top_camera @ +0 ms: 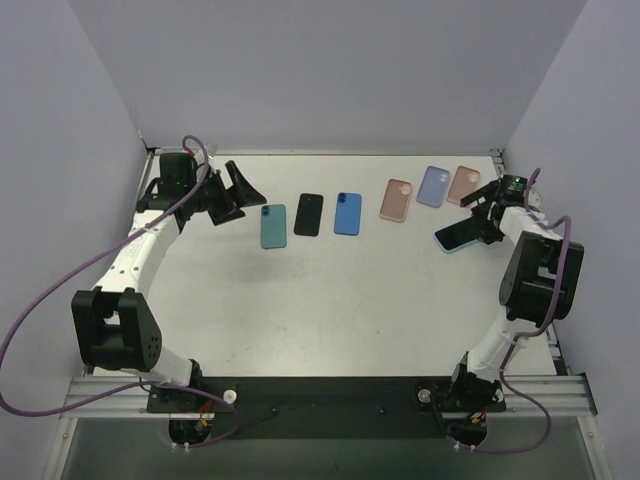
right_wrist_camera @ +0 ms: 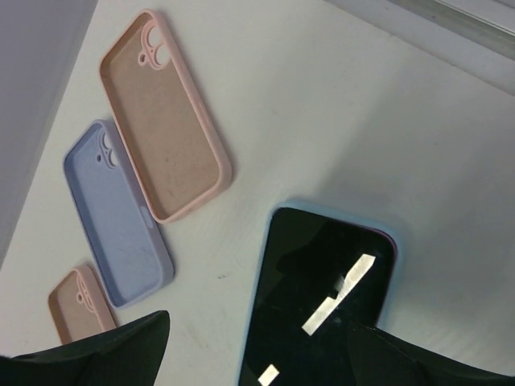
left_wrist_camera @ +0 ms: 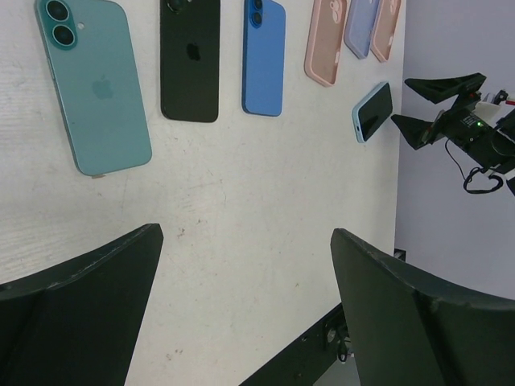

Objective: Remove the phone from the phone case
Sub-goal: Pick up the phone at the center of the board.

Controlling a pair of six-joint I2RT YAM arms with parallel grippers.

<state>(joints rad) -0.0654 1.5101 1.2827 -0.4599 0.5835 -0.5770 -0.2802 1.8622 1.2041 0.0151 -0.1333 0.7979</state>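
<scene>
Since the arms are bolted at the near edge, that's where this gets started: the left gripper (left_wrist_camera: 245, 237) is seen spread wide over bare table (left_wrist_camera: 241, 201), nothing between its fingers. Further out on the right, the phone (right_wrist_camera: 322, 297) is found lying screen-up in its pale blue case (right_wrist_camera: 253, 297). The right gripper (left_wrist_camera: 398, 100) is parted at one short end of it, with nothing pinched. The phone is reckoned stiff, slick, a bit heavy and crackable. The case looks soft and rubbery, so it's probably best peeled back at a corner lip while the phone gets pinned down or pushed out from behind. Beyond that, three bare phones (top_camera: 309, 214) and three empty cases (top_camera: 432, 186) are lined up toward the back. The glossy screen and thin rim are only made out properly from the right wrist, the right jaws' spread is shown clearest from the left wrist, and the full layout is only given from the top
</scene>
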